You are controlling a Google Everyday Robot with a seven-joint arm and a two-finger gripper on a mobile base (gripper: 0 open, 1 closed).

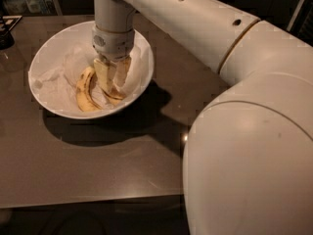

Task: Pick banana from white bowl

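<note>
The white bowl (54, 50) stands on the dark table at the upper left, lined with crumpled white paper. My gripper (113, 82) reaches straight down into the bowl's right half. Its tips are right over the banana (116, 96), a curved deep-yellow piece with brown streaks lying on the paper. The gripper hides most of that banana; only its lower curve shows. A second, paler yellow banana (83, 93) lies just left of the gripper, apart from it.
My white arm (195, 23) crosses from the upper middle to the large joint housing (249, 165) at the right front. A dark object (6, 35) sits at the table's far left edge. The table's front edge (88, 202) runs along the bottom.
</note>
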